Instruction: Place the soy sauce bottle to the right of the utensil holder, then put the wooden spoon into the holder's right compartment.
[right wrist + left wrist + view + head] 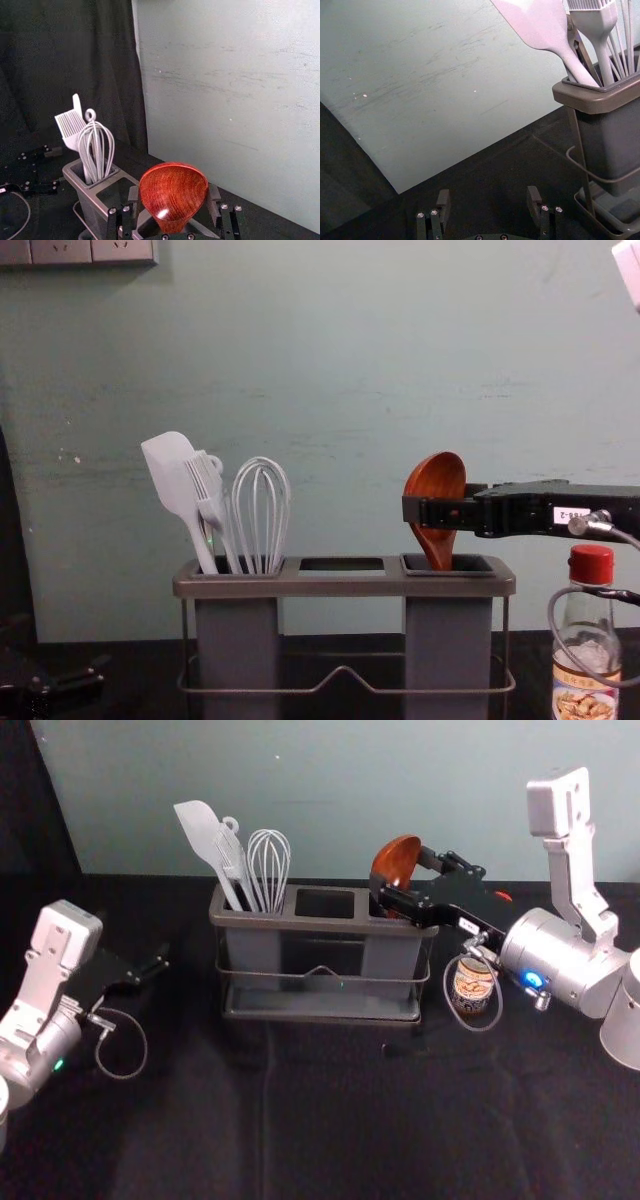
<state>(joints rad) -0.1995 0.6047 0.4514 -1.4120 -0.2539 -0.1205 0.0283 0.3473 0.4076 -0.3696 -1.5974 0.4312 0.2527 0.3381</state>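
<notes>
The wooden spoon (397, 861) stands bowl-up, its lower end inside the right compartment of the utensil holder (325, 924). My right gripper (402, 878) reaches in from the right above that compartment; in the right wrist view the right gripper (173, 192) is shut on the sides of the spoon's bowl (172, 192). In the chest view one finger crosses before the spoon (436, 478). To the right of the holder stands the soy sauce bottle (590, 640), upright with a red cap, partly behind the right arm's cable. My left gripper (158, 965) is parked at the left; the left gripper (488, 197) is open and empty.
A spatula (200, 828), a brush (206, 485) and a whisk (269, 860) stand in the holder's left compartment. The middle compartment (325, 903) is empty. A pale wall (340, 370) rises behind the black-covered table (330, 1120).
</notes>
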